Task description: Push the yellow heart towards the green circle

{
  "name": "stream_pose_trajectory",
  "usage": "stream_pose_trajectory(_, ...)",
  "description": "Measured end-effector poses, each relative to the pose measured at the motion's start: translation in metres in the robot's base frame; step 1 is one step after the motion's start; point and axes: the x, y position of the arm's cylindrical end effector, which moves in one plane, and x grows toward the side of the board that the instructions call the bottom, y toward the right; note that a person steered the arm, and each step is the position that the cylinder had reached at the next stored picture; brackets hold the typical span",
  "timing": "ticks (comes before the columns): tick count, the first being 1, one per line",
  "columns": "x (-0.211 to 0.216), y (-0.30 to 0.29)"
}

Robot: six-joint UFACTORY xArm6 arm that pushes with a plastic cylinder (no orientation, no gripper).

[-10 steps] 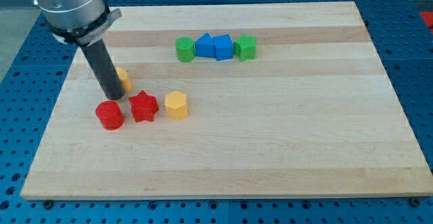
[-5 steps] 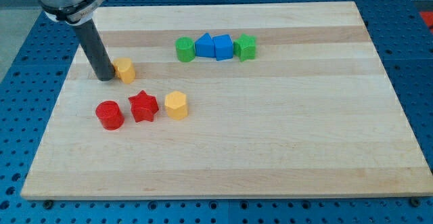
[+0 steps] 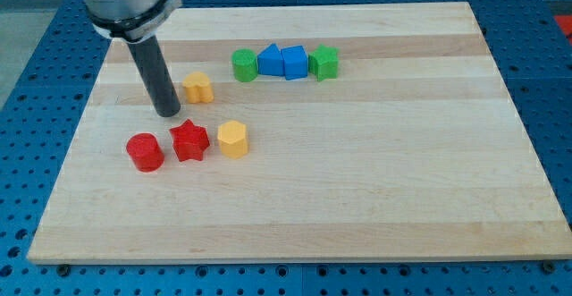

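Observation:
The yellow heart lies on the wooden board, left of centre. The green circle sits up and to its right, at the left end of a row of blocks near the view's top. My tip rests on the board just left of and slightly below the yellow heart, with a small gap between them. The rod rises from the tip toward the view's upper left.
Right of the green circle stand two blue blocks and a green block. Below my tip lie a red cylinder, a red star and a yellow hexagon. The board's left edge is close by.
The yellow heart has slid right and slightly up, closer to the green circle. My tip moved up, then right behind it, and now sits a little lower-left of it.

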Motion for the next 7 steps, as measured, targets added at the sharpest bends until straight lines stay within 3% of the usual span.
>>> stream_pose_trajectory(2,-0.029,0.002)
stream_pose_trajectory(5,-0.005,0.041)
stream_pose_trajectory(7,-0.018,0.011)
